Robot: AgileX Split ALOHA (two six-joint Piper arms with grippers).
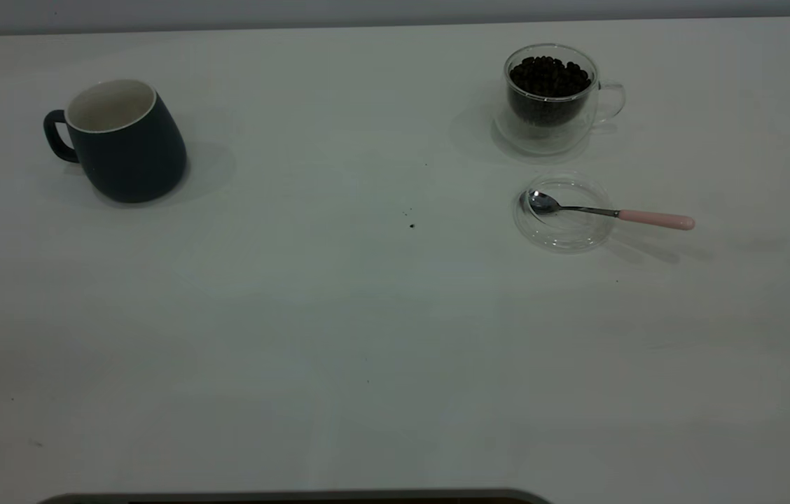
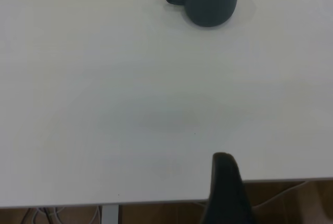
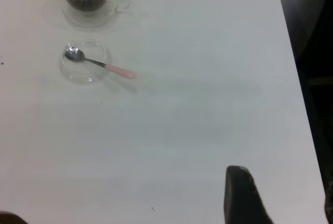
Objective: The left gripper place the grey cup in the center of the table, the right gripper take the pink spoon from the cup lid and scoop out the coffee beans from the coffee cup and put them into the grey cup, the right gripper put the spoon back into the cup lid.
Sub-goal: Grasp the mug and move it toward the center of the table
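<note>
The grey cup point(image 1: 122, 143) stands upright at the far left of the table point(image 1: 367, 336), its handle pointing left. At the far right, the clear coffee cup point(image 1: 552, 98) holds a heap of coffee beans point(image 1: 549, 75). Just in front of it lies the cup lid point(image 1: 563, 231), with the pink spoon point(image 1: 654, 219) resting across it, bowl inside and pink handle sticking out to the right. Neither gripper appears in the exterior view. A dark part of my left gripper point(image 2: 227, 182) hangs at the table edge, far from the grey cup point(image 2: 210, 0). My right gripper point(image 3: 240, 195) sits well away from the pink spoon point(image 3: 118, 70).
A few dark specks point(image 1: 412, 225) dot the middle of the table. The table's near edge point(image 2: 156, 202) and cables below it show in the left wrist view. The table's side edge point(image 3: 291, 47) runs close beside the right gripper.
</note>
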